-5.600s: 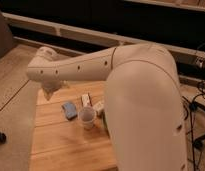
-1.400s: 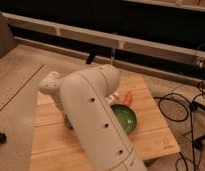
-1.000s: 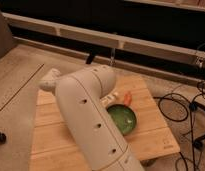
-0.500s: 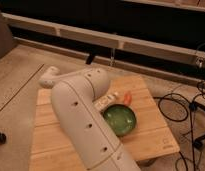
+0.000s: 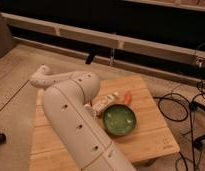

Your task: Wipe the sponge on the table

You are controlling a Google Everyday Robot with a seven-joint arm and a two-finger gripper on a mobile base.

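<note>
The arm (image 5: 71, 112) now lies further toward 10 o'clock across the table (image 5: 151, 137) than a second ago, and more of the tube (image 5: 105, 103) and bowl (image 5: 119, 120) shows. It covers the sponge, seen earlier at the bowl's 9 o'clock. It also covers the gripper, presumably beneath it there, so I cannot tell its grip. The sweep suits a wiping stroke, and the gripper seems to touch the table.
</note>
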